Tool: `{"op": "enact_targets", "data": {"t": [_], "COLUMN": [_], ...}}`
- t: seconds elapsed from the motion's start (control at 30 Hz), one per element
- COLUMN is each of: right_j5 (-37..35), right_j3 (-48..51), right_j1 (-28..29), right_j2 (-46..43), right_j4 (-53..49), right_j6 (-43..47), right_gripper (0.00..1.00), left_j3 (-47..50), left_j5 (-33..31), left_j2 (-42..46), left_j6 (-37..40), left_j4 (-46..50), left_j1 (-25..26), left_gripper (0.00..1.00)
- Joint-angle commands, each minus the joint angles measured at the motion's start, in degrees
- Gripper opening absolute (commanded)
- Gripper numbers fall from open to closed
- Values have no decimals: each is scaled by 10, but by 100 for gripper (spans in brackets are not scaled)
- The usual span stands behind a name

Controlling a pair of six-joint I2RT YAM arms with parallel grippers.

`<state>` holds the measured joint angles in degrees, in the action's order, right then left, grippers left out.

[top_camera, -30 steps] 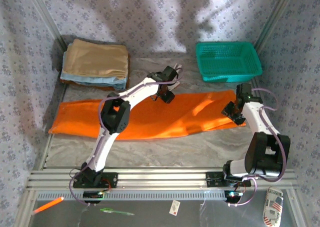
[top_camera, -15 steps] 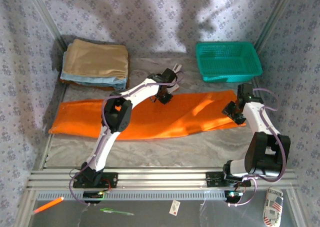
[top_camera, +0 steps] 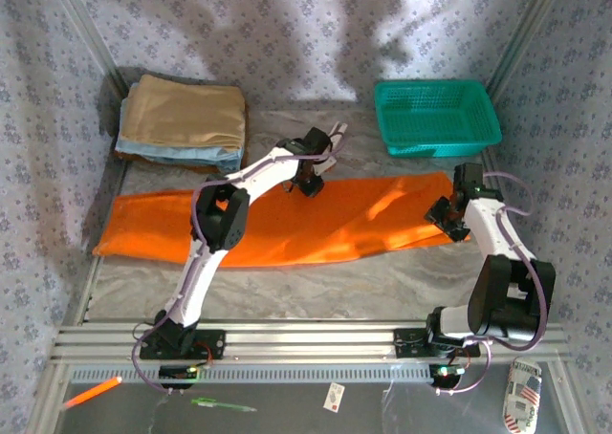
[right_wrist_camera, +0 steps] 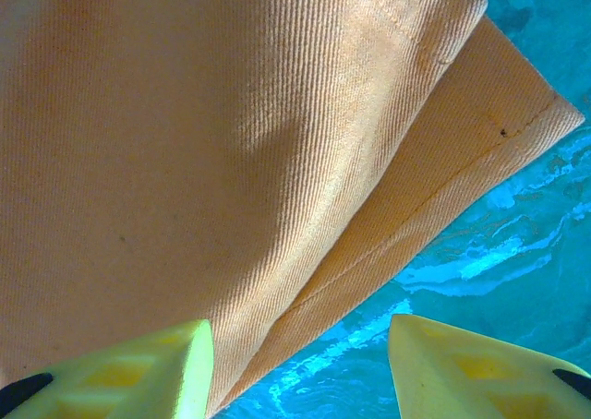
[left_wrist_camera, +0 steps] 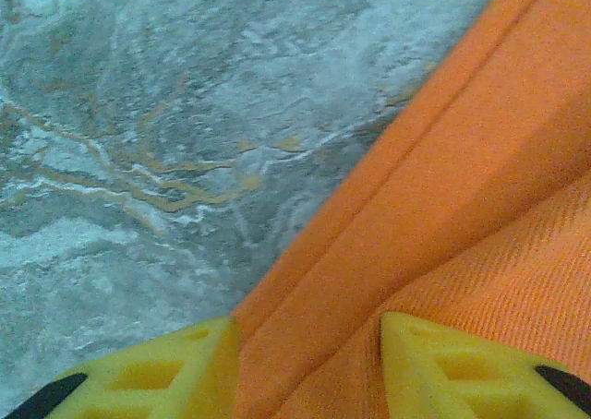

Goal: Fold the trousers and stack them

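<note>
The orange trousers [top_camera: 363, 219] lie flat and full length across the table, left to right. My left gripper [top_camera: 308, 182] is at their far long edge near the middle. In the left wrist view it [left_wrist_camera: 309, 368] is open, its yellow fingertips astride a folded edge of the trousers [left_wrist_camera: 480, 188] that lies on the marbled tabletop. My right gripper [top_camera: 448, 222] is at the right end of the trousers. In the right wrist view it [right_wrist_camera: 300, 368] is open just over the hem corner of the trousers [right_wrist_camera: 231, 114], one finger above the cloth and the other above bare table.
A teal basket [top_camera: 437, 116] stands at the back right. A stack of folded tan and light blue cloths [top_camera: 182, 119] sits at the back left. Patterned walls close in both sides, and a metal rail [top_camera: 306, 343] runs along the near edge.
My left gripper has shifted a little to the left along the trousers' far edge. The right arm and the trousers look unchanged.
</note>
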<state>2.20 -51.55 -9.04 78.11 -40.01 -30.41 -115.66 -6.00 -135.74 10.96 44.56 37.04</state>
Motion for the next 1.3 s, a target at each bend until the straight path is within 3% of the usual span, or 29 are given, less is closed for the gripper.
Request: {"op": "enact_targets", "data": {"t": [0.0, 0.17, 0.43, 0.93, 1.27], "right_j5": [-6, -6, -10, -13, 55], "right_j3": [5, 5, 6, 28, 8], "right_j1": [-4, -4, -6, -39, -136], "right_j2": [-8, -9, -11, 19, 61], "right_j4": [0, 0, 0, 33, 71], "right_j6": [6, 6, 8, -24, -37], "right_gripper": [54, 54, 54, 54, 55], "left_j3": [1, 8, 53, 49, 62], "left_j5": [-2, 26, 33, 0, -49], "left_j2": [22, 20, 41, 124, 130], "left_j6": [6, 10, 5, -7, -5], "left_j4": [2, 12, -7, -27, -73], "left_j1": [-15, -17, -17, 3, 4], "left_gripper": [44, 38, 0, 0, 0]}}
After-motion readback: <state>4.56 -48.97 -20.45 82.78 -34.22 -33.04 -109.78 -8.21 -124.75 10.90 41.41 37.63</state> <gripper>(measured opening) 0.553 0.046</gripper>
